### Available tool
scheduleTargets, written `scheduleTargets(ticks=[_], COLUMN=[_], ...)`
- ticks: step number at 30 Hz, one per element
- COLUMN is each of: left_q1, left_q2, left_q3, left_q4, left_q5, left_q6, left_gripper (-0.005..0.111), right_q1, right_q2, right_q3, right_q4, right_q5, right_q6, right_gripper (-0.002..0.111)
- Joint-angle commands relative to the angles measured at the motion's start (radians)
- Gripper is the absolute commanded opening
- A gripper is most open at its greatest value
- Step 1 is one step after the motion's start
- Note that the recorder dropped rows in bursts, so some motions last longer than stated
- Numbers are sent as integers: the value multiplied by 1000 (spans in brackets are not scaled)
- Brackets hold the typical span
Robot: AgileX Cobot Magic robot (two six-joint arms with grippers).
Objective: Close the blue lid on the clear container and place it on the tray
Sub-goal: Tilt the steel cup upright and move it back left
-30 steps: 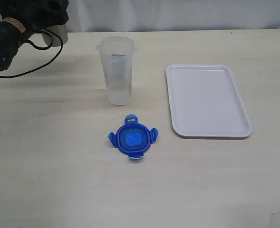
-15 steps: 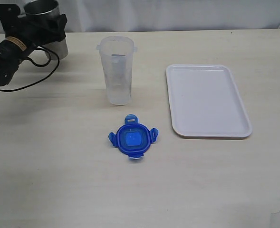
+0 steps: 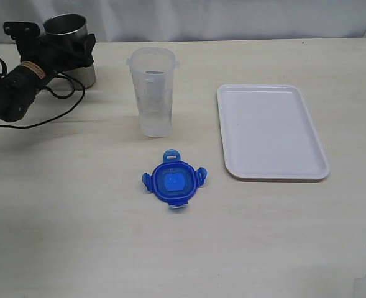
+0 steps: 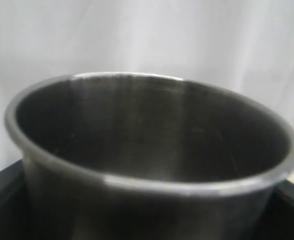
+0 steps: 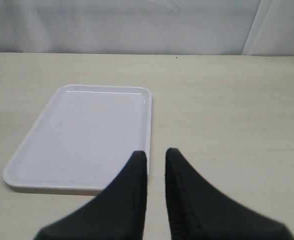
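Four flaps ring the blue lid (image 3: 173, 180), lying flat just beside the clear container (image 3: 153, 93). Well apart, past that container, the left claw (image 3: 57, 45) clamps a steel cup (image 3: 66, 26); the right claw (image 5: 156, 156) stands slightly parted, empty.

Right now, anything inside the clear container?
Nothing shows inside the clear container: mouth open, only a faint dark marking through the wall. Its cloudy base hides the very bottom. The blue lid lies apart on the table, off it.
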Motion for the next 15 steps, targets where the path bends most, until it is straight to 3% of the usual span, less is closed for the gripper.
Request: scheduleTargets(ticks=[1, 15], left_q1=[0, 0], left_q2=[-16, -8], left_q3=[-14, -14], left_q4=[-8, -2], left_q5=[-65, -82], left_q6=[2, 78], left_gripper=[0, 0], right_q1=[0, 0], right_q2=[-4, -4], right_q3=[1, 1], right_q4=[8, 8], right_q5=[-2, -2], right_q6=[0, 0], right_gripper=[14, 14])
